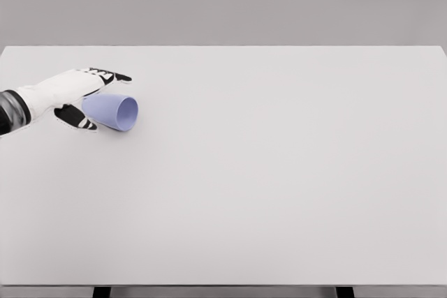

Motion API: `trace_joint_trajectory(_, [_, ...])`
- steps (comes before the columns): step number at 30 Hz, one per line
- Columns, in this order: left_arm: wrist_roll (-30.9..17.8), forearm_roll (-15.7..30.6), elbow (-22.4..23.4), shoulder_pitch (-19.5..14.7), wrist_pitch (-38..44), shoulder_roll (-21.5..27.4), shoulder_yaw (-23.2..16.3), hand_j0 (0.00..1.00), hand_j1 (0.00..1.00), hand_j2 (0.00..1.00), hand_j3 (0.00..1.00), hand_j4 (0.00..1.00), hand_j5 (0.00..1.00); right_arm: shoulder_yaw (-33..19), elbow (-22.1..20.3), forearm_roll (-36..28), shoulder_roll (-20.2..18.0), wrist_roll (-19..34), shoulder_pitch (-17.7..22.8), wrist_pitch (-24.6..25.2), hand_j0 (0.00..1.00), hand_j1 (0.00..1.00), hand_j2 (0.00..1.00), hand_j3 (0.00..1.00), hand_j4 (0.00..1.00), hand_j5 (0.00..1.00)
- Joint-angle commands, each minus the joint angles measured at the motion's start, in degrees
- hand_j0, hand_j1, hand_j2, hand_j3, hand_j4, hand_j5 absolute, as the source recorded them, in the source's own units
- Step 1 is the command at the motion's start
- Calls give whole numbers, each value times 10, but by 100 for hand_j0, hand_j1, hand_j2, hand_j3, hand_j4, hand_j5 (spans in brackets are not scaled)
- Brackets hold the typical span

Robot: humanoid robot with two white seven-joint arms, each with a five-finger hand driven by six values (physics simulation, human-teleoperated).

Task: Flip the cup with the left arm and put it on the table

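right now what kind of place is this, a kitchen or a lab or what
Most likely a simulated test bench, not a kitchen: a bare white table against a blank grey backdrop, with only a lavender cup on its side by the robot's left hand.

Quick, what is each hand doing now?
Left hand: open beside the lavender cup, which lies on its side on the table.
Right hand: not in view.

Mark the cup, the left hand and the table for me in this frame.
cup (112, 112): head view, on its lavender side wall.
left hand (70, 88): head view, on the white back of the hand.
table (279, 186): head view, on bare tabletop.
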Motion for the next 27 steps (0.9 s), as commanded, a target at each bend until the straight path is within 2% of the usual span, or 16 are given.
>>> trace_joint_trajectory(1, [0,2,19,-2,0,0,-18,99,99,99,99,99,99,0,0,0,0,0,0,0,100,100,100,100,100,100])
trace_joint_trajectory(7, [0,6,50,-13,0,-16,-21,99,99,99,99,99,99,0,0,0,0,0,0,0,100,100,100,100,100,100])
trace_joint_trajectory(14, [0,38,82,-18,-1,-17,-21,99,99,99,99,99,99,0,0,0,0,0,-1,0,100,100,100,100,100,100])
trace_joint_trajectory(25, [0,36,105,-23,-5,-31,-22,99,99,99,99,99,99,0,0,0,0,0,0,0,100,100,100,100,100,100])
trace_joint_trajectory(27, [0,35,123,-38,-7,-40,-33,99,99,99,99,99,99,0,0,0,0,0,-1,0,100,100,100,100,100,100])
